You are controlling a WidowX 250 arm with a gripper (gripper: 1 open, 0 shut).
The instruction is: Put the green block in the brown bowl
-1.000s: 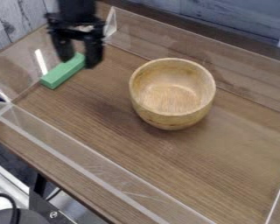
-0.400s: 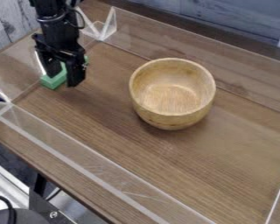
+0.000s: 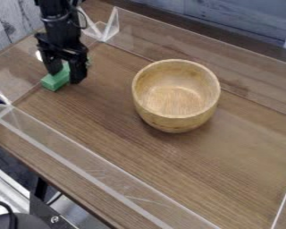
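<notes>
The green block (image 3: 54, 80) lies flat on the wooden table at the left, only its near end showing. My black gripper (image 3: 62, 71) points straight down over it, open, one finger on each side of the block. The block's far part is hidden behind the fingers. Whether the fingers touch it I cannot tell. The brown bowl (image 3: 177, 94) stands upright and empty near the middle of the table, well to the right of the gripper.
Clear plastic walls (image 3: 62, 152) fence the wooden table (image 3: 170, 170) along its front, left and back. A transparent wall corner (image 3: 107, 27) rises just behind the arm.
My gripper has moved left and come down, from above the block's far end to straddling the block close to the table. The block and the bowl have stayed put.
</notes>
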